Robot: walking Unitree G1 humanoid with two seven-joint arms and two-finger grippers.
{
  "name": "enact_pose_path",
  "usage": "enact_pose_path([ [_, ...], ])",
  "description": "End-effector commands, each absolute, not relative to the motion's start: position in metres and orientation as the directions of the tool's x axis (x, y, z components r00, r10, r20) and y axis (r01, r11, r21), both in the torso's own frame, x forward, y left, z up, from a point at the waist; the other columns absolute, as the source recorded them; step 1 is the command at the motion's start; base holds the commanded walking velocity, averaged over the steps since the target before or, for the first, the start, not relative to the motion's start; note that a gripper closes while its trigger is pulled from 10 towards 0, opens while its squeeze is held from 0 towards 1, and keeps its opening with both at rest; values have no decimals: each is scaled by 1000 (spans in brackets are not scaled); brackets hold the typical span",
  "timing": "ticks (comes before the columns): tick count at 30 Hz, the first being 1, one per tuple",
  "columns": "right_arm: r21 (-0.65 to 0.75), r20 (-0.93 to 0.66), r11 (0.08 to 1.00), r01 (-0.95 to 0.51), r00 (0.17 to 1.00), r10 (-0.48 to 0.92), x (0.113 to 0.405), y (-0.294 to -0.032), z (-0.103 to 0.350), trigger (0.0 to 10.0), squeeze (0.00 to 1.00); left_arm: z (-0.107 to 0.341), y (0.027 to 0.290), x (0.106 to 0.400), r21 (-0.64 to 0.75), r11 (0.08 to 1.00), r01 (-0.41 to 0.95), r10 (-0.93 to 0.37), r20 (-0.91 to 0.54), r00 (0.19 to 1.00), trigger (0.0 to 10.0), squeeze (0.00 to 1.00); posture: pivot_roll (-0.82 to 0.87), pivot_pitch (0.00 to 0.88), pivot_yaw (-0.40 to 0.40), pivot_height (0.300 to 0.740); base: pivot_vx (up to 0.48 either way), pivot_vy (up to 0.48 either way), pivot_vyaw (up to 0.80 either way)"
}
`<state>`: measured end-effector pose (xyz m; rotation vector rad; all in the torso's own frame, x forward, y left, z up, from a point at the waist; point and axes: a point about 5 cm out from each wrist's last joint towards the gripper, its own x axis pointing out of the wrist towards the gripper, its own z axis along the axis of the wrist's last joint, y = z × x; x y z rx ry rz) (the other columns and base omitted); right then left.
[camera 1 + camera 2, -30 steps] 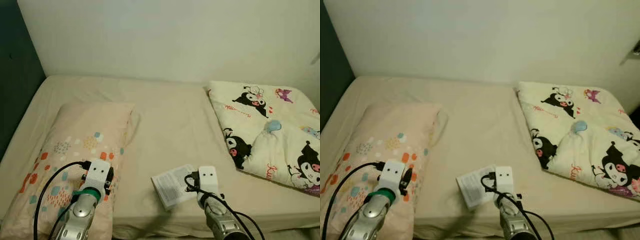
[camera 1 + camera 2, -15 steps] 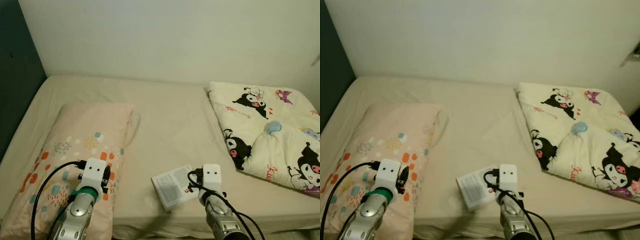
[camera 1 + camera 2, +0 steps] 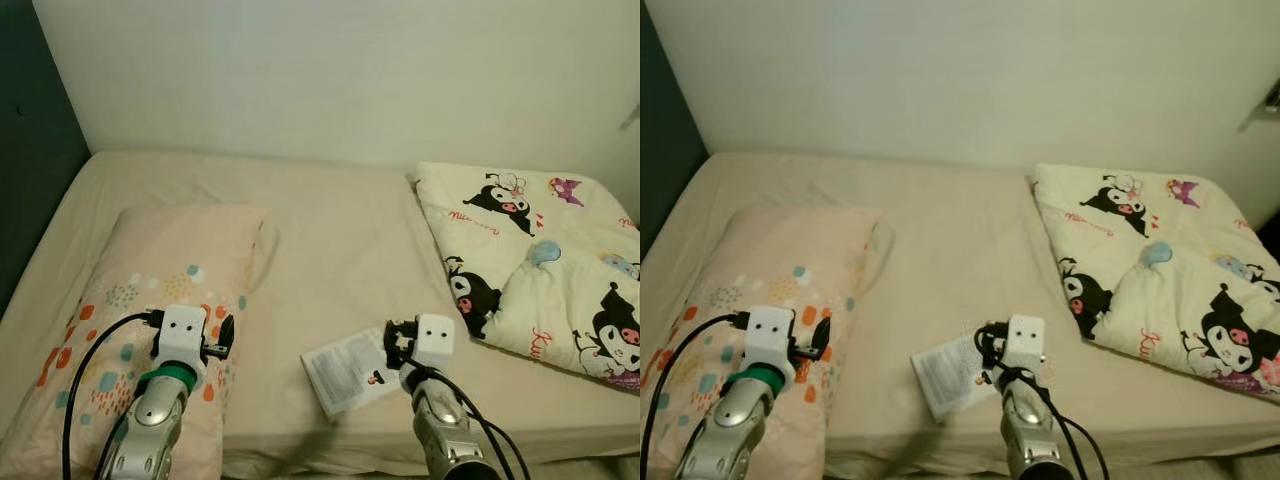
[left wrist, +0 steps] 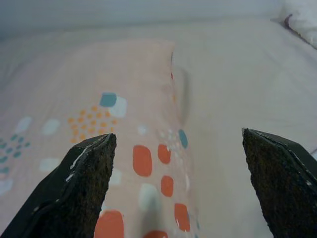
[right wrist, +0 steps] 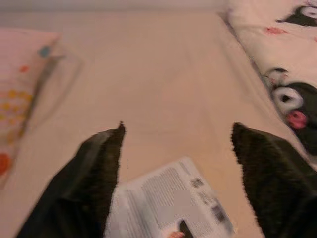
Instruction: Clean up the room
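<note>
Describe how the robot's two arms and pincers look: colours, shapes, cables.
Both arms are silver tubes, each topped with a white box and looped by black cable. The left arm has a green ring. Each pincer, left pincer and right pincer, has two long, rough black fingers.

One beige-sheeted bed (image 3: pixel 340 240) holds one peach pillow with coloured spots (image 3: pixel 150 290) beneath the left gripper (image 4: pixel 173 198), one white printed paper booklet (image 3: pixel 345 368) just below the right gripper (image 5: pixel 173 183), and one cream cartoon-print quilt (image 3: pixel 540 270) well off to that gripper's right.
</note>
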<state>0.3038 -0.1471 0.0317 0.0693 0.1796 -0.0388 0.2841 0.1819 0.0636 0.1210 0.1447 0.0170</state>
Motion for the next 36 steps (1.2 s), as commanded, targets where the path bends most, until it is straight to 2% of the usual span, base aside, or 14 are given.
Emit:
enact_pose_path([
  [1,53,-222,997,57,974,-44,302,-149,26,10000,1000,61,186,284,138,990,-37,60,-166,984,10000,1000,158,0,-51,732,0,0,0],
  [2,36,-275,997,70,960,-58,304,-150,22,10000,1000,58,193,284,183,981,-67,105,-205,973,10000,1000,165,0,-52,732,0,0,0],
  [5,34,-288,997,75,956,-62,304,-150,21,10000,1000,58,195,285,198,978,-69,111,-212,971,10000,1000,165,0,-52,732,0,0,0],
  [6,36,-316,997,70,947,-55,304,-149,19,10000,894,59,195,284,214,975,-55,101,-207,973,10000,1000,171,0,-53,732,0,0,0],
  [7,35,-336,998,52,941,-38,304,-148,17,10000,0,59,195,284,221,974,-43,90,-207,974,10000,200,172,0,-55,732,0,0,0],
  [8,33,-348,999,40,937,-25,304,-147,15,10000,0,59,195,283,224,974,-36,84,-208,975,10000,200,172,0,-55,732,0,0,0],
  [9,21,-357,999,34,934,-24,304,-146,14,10000,0,60,194,283,227,974,-26,75,-211,975,10000,0,172,0,-55,732,0,0,0],
  [22,70,-355,994,80,934,-50,301,-150,12,10000,0,58,178,280,280,957,70,-6,-223,975,10000,0,172,0,-65,697,0,0,0],
  [31,77,-367,991,111,927,-75,299,-156,11,10000,0,60,175,284,270,961,63,-2,-220,975,10000,0,162,0,-63,662,0,0,0],
  [36,67,-383,985,158,916,-120,297,-164,8,10000,0,61,168,292,271,958,91,-30,-222,974,10000,0,141,0,-26,642,0,0,0],
])
